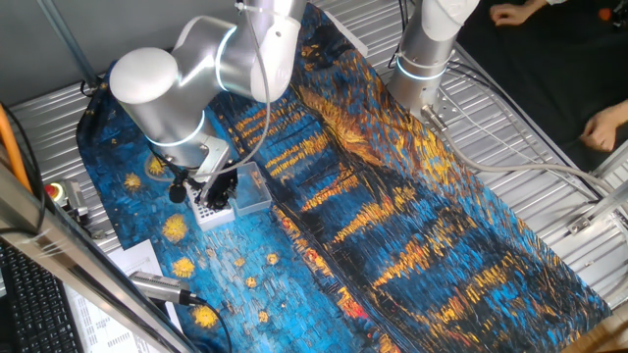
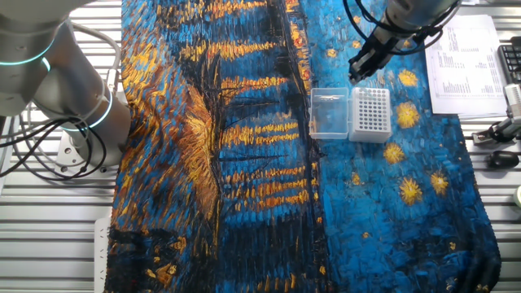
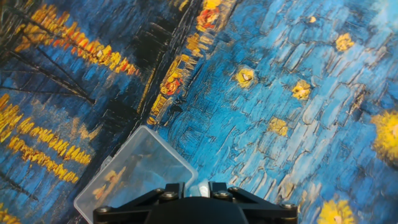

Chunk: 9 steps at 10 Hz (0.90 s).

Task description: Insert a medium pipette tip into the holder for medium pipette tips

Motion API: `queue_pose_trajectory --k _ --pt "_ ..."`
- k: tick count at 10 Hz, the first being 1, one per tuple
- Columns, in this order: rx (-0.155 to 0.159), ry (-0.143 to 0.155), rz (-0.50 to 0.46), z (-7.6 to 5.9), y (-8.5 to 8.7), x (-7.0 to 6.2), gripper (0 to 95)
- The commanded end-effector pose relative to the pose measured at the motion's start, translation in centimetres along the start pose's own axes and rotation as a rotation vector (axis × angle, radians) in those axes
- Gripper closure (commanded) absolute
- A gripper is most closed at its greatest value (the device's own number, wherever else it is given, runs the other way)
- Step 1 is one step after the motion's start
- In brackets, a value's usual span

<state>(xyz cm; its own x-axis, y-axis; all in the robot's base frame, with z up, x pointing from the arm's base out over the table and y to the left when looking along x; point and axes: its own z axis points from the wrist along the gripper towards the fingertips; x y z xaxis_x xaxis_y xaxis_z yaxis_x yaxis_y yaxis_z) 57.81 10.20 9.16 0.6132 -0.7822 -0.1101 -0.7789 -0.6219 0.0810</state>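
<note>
The holder for medium pipette tips (image 2: pixel 370 114) is a small white block with a grid of dark holes, standing on the blue part of the painted cloth. It shows again in one fixed view as the holder (image 1: pixel 213 213). A clear plastic box (image 2: pixel 330 113) stands right against its side. My gripper (image 2: pixel 358 69) hangs just above the holder's far edge, seen also as the gripper (image 1: pixel 218 191). In the hand view the gripper (image 3: pixel 198 186) holds a narrow gap with a small pale piece in it, apparently the medium pipette tip (image 3: pixel 199 185). The holder is out of the hand view.
The clear box (image 3: pixel 134 174) fills the lower left of the hand view. A second arm's base (image 1: pixel 424 69) stands at the far side. Papers (image 2: pixel 468 61), a keyboard (image 1: pixel 29 304) and a hand tool (image 1: pixel 162 286) lie off the cloth. A person's hands (image 1: pixel 520 15) are at the table's edge.
</note>
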Motion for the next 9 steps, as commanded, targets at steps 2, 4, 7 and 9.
queue_pose_trajectory --k 2,4,7,9 --pt "-0.001 -0.001 -0.032 0.54 0.2 -0.34 76.0" --pt "-0.001 -0.015 -0.049 0.69 0.24 -0.45 76.0" --pt "-0.002 -0.013 -0.064 0.83 0.41 -0.56 76.0" --pt "0.002 -0.012 -0.07 0.86 0.41 -0.55 76.0"
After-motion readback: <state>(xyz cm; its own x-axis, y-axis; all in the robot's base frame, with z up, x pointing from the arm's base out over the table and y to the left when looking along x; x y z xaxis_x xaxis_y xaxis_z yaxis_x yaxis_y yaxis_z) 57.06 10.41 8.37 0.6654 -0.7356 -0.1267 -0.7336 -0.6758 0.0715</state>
